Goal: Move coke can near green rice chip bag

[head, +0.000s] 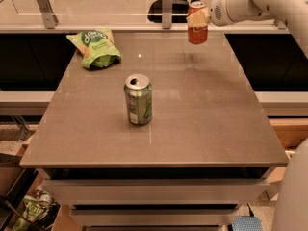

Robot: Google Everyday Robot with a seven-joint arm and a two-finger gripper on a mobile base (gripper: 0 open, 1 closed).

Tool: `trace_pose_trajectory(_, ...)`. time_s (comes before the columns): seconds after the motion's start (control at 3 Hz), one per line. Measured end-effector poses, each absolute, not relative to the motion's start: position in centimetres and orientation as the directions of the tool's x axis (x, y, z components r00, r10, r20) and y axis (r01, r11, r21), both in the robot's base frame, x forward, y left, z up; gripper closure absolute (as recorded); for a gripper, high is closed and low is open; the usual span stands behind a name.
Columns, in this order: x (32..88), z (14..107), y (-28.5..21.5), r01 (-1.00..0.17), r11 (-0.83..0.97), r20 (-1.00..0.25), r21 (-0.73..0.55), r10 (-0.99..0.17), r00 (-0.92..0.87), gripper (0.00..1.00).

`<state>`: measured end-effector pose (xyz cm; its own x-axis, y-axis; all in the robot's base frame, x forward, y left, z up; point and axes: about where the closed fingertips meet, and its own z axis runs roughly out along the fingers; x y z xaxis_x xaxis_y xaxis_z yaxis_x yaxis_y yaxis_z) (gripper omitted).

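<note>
My gripper (198, 18) is clamped on the coke can (198, 34), with its fingers pressed against the upper half of the can. The can hangs upright, lifted a little above the far right part of the table (207, 114). My white arm (240, 4) comes in from the upper right corner of the view. The green rice chip bag (96, 46) lies crumpled on the far left part of the same table, well apart from the can I hold (most of the tabletop's width lies between them). A green soda can (138, 100) stands upright near the middle of the table, nearer the front edge than the bag or my gripper.
</note>
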<state>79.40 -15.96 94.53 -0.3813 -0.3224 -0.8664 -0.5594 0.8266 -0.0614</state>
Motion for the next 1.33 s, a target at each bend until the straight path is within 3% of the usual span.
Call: trace_pose_trajectory(1.33,78.6,94.1,-6.6,-0.717,0.696,-0.858,-0.03,-0.386,-0.339,1.0)
